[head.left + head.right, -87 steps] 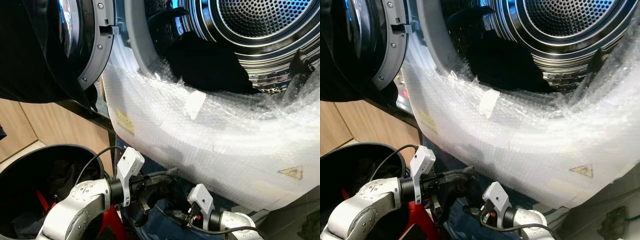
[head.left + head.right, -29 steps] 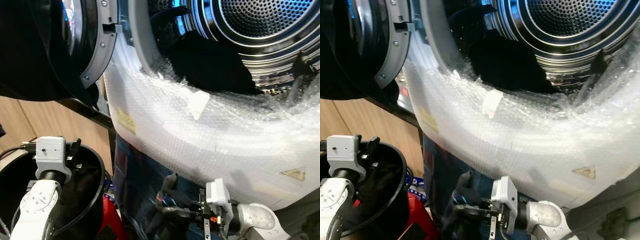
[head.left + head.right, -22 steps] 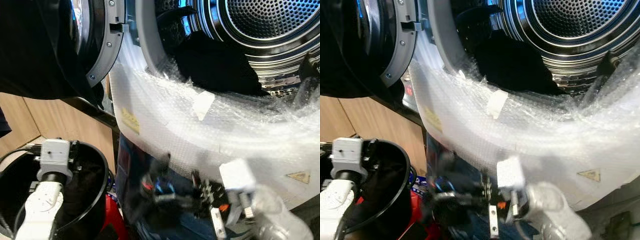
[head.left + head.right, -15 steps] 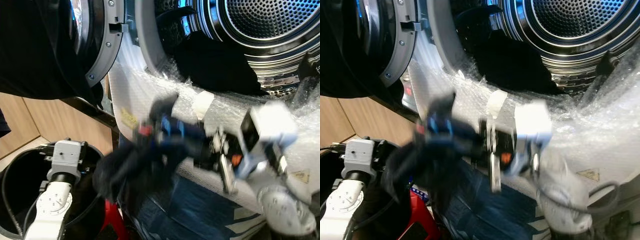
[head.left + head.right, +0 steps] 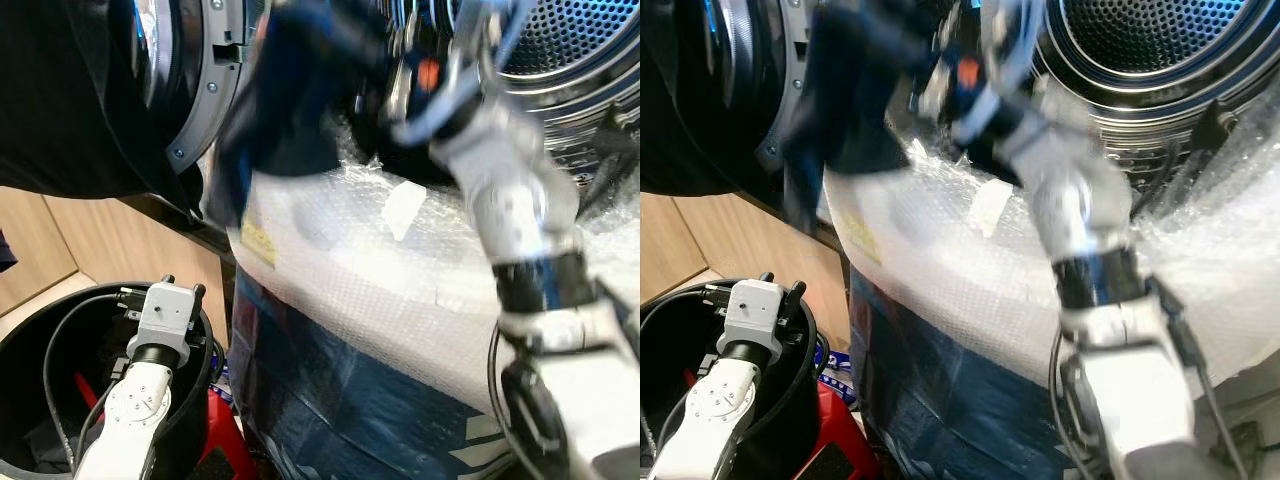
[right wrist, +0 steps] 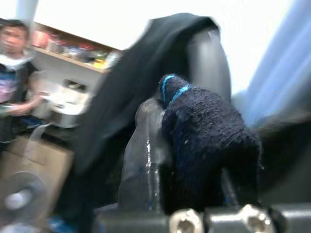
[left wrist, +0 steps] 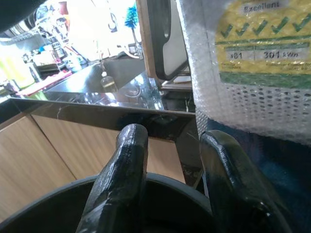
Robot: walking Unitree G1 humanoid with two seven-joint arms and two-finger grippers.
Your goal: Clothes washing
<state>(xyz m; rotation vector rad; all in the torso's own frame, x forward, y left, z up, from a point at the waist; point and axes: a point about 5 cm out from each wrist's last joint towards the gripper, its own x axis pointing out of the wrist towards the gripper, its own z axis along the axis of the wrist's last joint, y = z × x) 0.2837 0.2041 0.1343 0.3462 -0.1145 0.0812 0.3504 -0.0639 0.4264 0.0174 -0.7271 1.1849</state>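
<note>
Black bucket (image 5: 40,330) nearest, L gripper (image 7: 170,165) above its rim, fingers apart, nothing held. R gripper (image 6: 189,145) clamped on dark knit garment (image 5: 290,90), raised at washer's open drum (image 5: 560,40), blurred.

Under the bubble wrap on the washing machine (image 5: 420,300) we read a yellow and green energy label (image 7: 265,41): "Excellent" above a row of check marks, then what looks like "81" and "301 kWh". A small yellow sticker (image 5: 257,240) on the machine's front is too blurred for us to read.
</note>
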